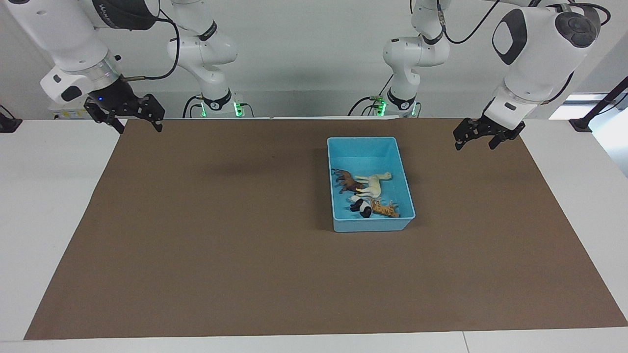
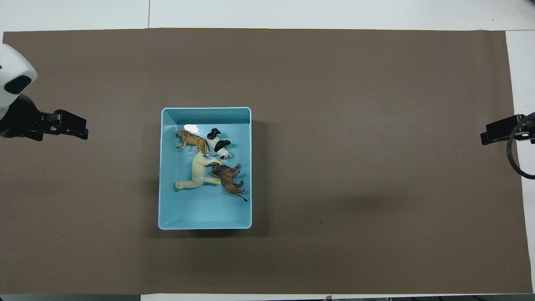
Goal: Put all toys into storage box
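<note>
Where the task's things lie, and outward from them:

Storage box: the light blue rectangular plastic bin (image 1: 400, 169) (image 2: 167, 167) with low walls and no lid sits on the brown mat, toward my left arm's end of the table, nearer the robots' edge than the edge away from us.

Toys: all four small plastic animal figurines lie inside the bin, the tiger and panda in the half farther from the robots.

Horse: the cream-white horse-like figurine (image 1: 374, 184) (image 2: 198, 174) lies on its side mid-bin.

Lion: the dark brown lion (image 1: 347, 182) (image 2: 228, 177) lies touching the horse, on the side toward my right arm's end.

Panda: the black-and-white panda (image 1: 361, 206) (image 2: 218, 143) lies farther from the robots than the horse, just beside the tiger.

Tiger: the orange striped tiger (image 1: 385, 209) (image 2: 193, 141) lies near the bin's corner farthest from the robots, on my left arm's side.

Mat: the brown sheet (image 1: 221, 245) (image 2: 376, 146) covers most of the white table (image 1: 49, 196) (image 2: 292, 12).

Left gripper: my left gripper (image 1: 483, 138) (image 2: 73, 127) hangs over the mat at my left arm's end, about midway along that end; jaws parted, holding nothing.

Right gripper: my right gripper (image 1: 139, 125) (image 2: 499, 132) hangs over the mat's edge at my right arm's end, about midway along it; jaws parted, holding nothing.

Arms: both are still moving, well apart from the bin.
</note>
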Controlling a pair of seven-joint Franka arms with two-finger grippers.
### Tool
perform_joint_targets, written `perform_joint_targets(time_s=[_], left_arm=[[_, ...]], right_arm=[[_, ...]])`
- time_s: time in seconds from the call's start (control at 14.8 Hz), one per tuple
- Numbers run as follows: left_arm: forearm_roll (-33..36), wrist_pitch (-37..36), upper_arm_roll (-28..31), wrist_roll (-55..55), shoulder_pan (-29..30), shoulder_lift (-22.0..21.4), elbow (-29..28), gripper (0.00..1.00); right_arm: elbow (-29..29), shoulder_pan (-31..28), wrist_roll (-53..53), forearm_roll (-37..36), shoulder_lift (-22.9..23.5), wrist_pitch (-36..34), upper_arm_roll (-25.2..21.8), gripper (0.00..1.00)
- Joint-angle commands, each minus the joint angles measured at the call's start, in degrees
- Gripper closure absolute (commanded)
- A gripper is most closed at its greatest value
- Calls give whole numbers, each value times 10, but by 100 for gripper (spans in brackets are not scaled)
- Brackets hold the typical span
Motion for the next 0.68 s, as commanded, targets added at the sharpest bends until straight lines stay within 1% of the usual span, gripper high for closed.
perform_joint_targets(time_s=[0.0,0.14,0.27,0.61], left_arm=[[0,-12,0,3,3,-11,1,0],[0,-10,0,-2,2,-16,-8,0],[0,-10,1,-3,2,-16,-8,0],[0,-12,1,-4,6,-16,-9,0]], right_arm=[[-1,-18,-4,-19,-10,-15,13,0],[-2,-18,-4,-31,-9,1,13,0],[-2,-18,0,-31,-9,35,13,0],[-7,-17,1,-30,-10,38,13,0]])
